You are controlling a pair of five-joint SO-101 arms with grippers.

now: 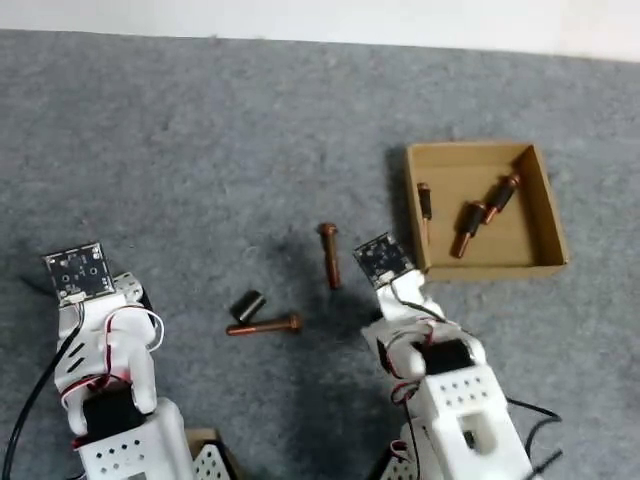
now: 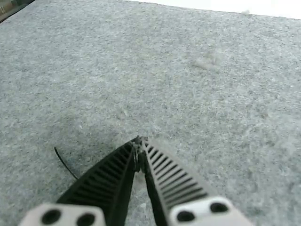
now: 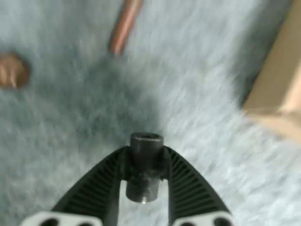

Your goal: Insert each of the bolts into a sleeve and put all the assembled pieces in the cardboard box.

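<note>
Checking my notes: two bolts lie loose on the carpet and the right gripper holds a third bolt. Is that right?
No. The right gripper is shut on a black sleeve, not a bolt; the right wrist view shows it. On the carpet, the far bolt and the near bolt do lie loose.

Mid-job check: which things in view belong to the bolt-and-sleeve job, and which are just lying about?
Job: cardboard box; three assembled pieces in it; first bolt near the box; second bolt; loose sleeve beside it; held sleeve in the right gripper.
Lying about: lint tuft and thin black strand on the grey carpet.
</note>
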